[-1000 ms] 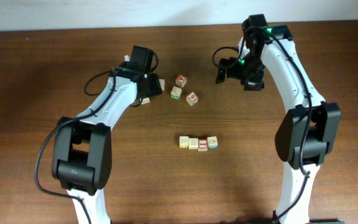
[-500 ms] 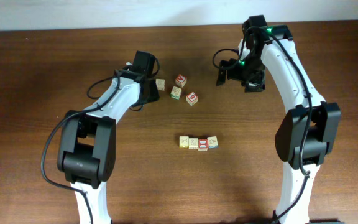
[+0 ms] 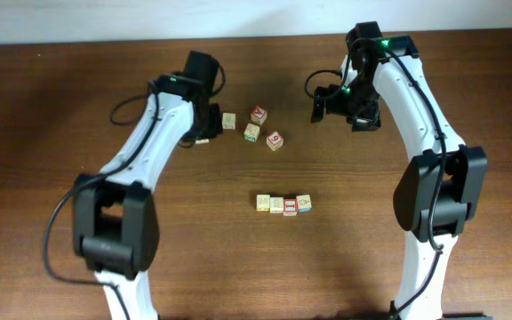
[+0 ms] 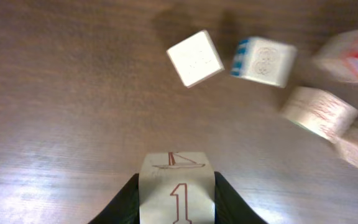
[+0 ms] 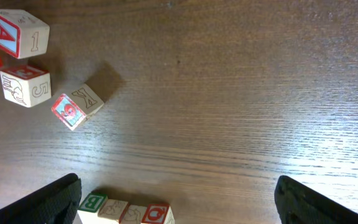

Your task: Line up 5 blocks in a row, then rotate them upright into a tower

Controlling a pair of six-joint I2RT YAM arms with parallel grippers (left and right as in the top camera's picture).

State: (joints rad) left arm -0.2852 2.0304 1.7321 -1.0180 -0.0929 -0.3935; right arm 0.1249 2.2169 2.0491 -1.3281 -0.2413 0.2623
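1. My left pincer (image 4: 177, 182) is closed narrow on one cube with a 1 (image 4: 178, 202). A small sailboat is printed above the numeral, and one dark finger presses each side of the cube.
2. Just past my fingers, on the wooden table (image 3: 52, 98), lies one pale cube (image 4: 194, 58). It is turned at an angle and sits apart from the pincer. Farther cubes at the right edge of the left wrist view are too blurred for me to read.
3. From overhead I count five loose cubes in that cluster. The pale one is nearest my left pincer. Close together beyond it are another pale cube, a green-printed cube (image 3: 252, 132), a red-faced cube (image 3: 259, 115) and a cube with a red 6 (image 3: 275, 140).
4. Well apart from the cluster, towards my bases, is a row of four cubes (image 3: 276, 204) set side by side. The left end is yellowish, the third is red-framed and the right end is blue-edged.
5. That makes ten cubes: one held, five loose and four in the row.
6. Farthest off, my right pincer (image 5: 176, 186) stands wide. Its two dark fingers are spread over bare wood, with the cubes off to the side.
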